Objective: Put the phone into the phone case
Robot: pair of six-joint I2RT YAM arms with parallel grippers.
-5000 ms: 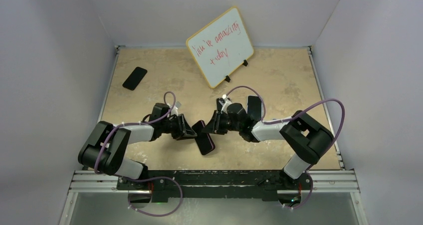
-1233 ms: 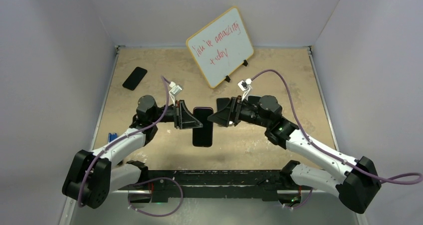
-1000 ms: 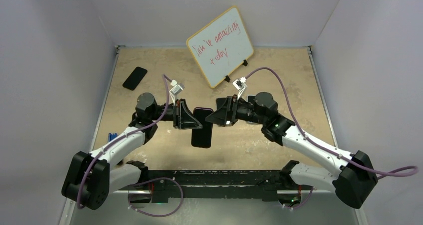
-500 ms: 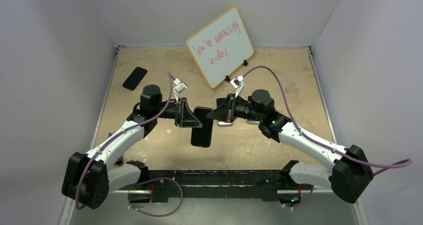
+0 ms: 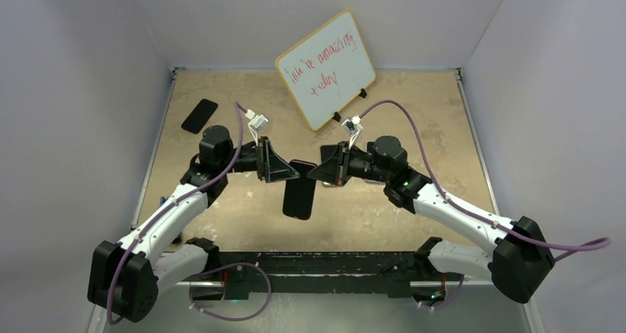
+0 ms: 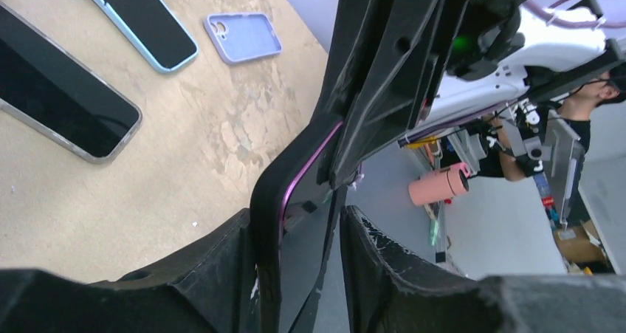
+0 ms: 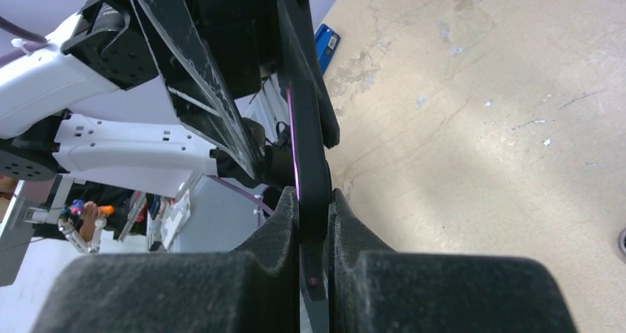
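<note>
Both arms are lifted off the tan stone-patterned table (image 5: 413, 126), elbows bowed outward and forearms converging in front of the white whiteboard with red handwriting (image 5: 325, 69). The left gripper (image 5: 292, 172) points in from the board's left and the right gripper (image 5: 311, 176) from its right, tips nearly meeting. Between them a black rectangular phone case (image 5: 298, 194) hangs in the air just in front of the board's lower edge. Its long axis runs away from the board and only its nearer-the-board end is held. Left wrist view: we see the fingers (image 6: 221, 274) open around the case's two faces, and the thin rim of a purple-edged phone (image 6: 308, 157) shows inside the case. We cannot tell whether it is fully seated. Right wrist view: the foam pads (image 7: 277, 233) are pressed tight on the same slab, seen edge-on. A flat black phone (image 5: 199, 116) lies on the table, well left of the board.
</note>
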